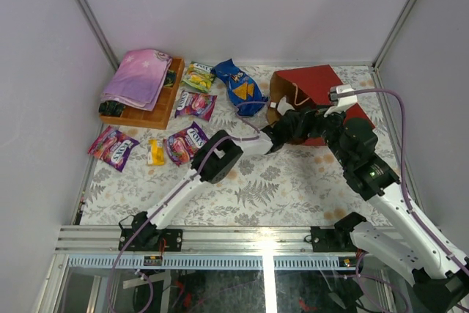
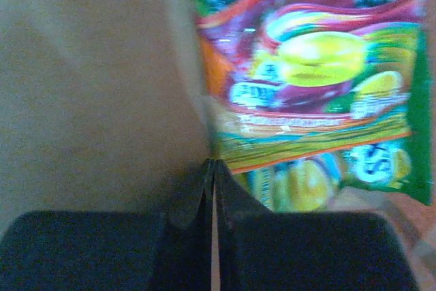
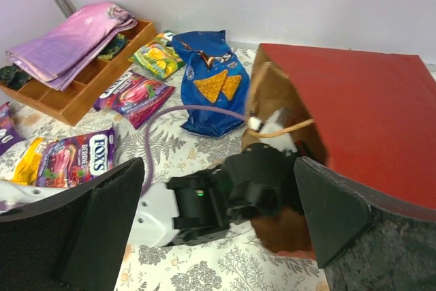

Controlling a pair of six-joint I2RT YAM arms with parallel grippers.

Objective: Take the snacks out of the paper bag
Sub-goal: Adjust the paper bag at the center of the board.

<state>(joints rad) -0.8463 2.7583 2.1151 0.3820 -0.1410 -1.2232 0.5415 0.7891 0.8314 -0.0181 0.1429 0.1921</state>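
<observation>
The red paper bag [image 1: 315, 82] lies on its side at the back right, its mouth facing left; it also shows in the right wrist view [image 3: 354, 100]. My left gripper [image 2: 214, 163] reaches inside it, against the brown inner wall [image 2: 82, 100]. Its jaws are shut, with the corner of a green-purple candy packet [image 2: 313, 66] at their tips. My right gripper [image 3: 216, 168] is wide open and empty, hovering over the left wrist [image 3: 225, 195] at the bag's mouth. The dark-blue chip bag [image 1: 240, 87] lies on the table left of the paper bag.
A green-yellow packet [image 1: 198, 76], purple packets [image 1: 195, 104] [image 1: 187, 142] [image 1: 112, 147] and a small orange one [image 1: 155, 152] lie on the table's left half. A wooden tray [image 1: 150, 111] with a pink cloth [image 1: 137, 77] stands at the back left.
</observation>
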